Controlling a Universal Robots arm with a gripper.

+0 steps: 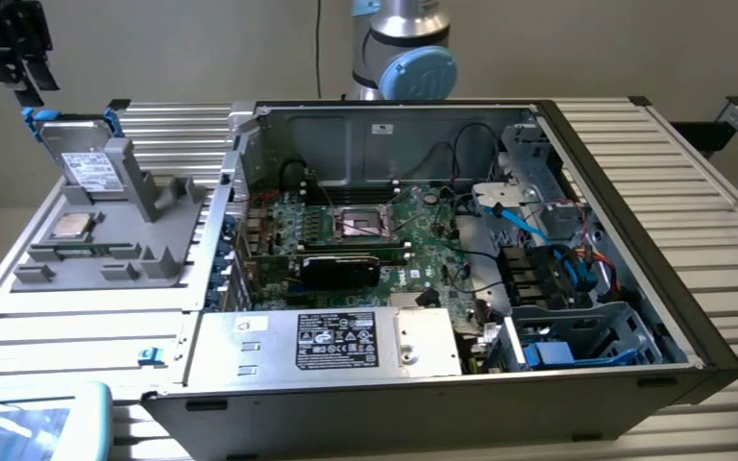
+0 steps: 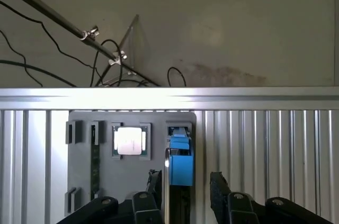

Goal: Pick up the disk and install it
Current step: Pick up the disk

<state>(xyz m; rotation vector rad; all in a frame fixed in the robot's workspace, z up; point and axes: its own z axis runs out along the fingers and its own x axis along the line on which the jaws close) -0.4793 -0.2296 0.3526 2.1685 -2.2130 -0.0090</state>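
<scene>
The disk [image 1: 85,171] stands upright in a slot of the grey holder [image 1: 112,259] on the exterior view's left, its blue carrier tabs sticking out at the top corners. My gripper [image 1: 30,84] hangs just above it, near the upper left corner of that view. In the wrist view the disk [image 2: 181,160] appears edge-on as a blue block with a thin silver edge. My gripper [image 2: 185,187] is open there, one black finger [image 2: 154,181] on each side of the disk, with gaps between them and it. Nothing is held.
A silver processor chip [image 2: 130,141] lies in the grey holder beside the disk. The open computer case [image 1: 472,240] takes up the middle of the ribbed metal table [image 1: 702,192], with a drive cage [image 1: 587,336] at its near right corner. The arm's base [image 1: 402,58] stands behind the case.
</scene>
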